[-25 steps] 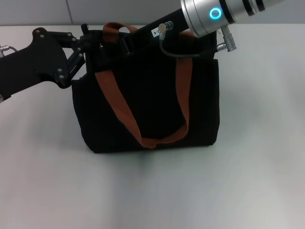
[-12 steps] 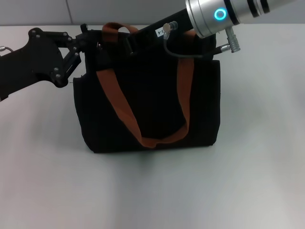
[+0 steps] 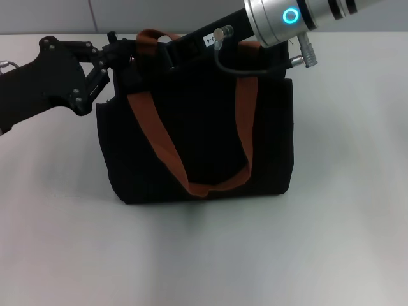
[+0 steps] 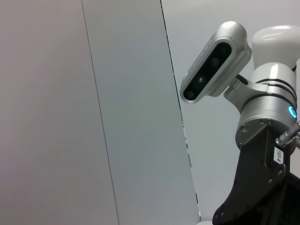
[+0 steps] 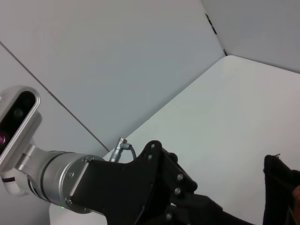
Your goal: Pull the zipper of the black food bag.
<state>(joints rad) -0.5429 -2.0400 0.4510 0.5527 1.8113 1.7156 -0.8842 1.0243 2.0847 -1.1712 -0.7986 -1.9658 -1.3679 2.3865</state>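
Note:
The black food bag (image 3: 204, 140) stands upright in the middle of the table, with its orange-brown straps (image 3: 156, 143) hanging down the near side. My left gripper (image 3: 121, 56) is at the bag's top left corner, against the fabric. My right gripper (image 3: 167, 52) reaches in from the upper right and lies across the bag's top edge near the left strap loop. The zipper pull is hidden behind the arms and the black fabric. A corner of the bag shows in the right wrist view (image 5: 280, 183).
The white table (image 3: 344, 210) runs wide in front of the bag and to both sides. A grey wall stands behind it. The left wrist view shows the right arm's wrist (image 4: 262, 140). The right wrist view shows the left arm (image 5: 131, 187).
The right arm and the bag's top shifted slightly right, then came back left. The left gripper stays at the bag's top left corner.

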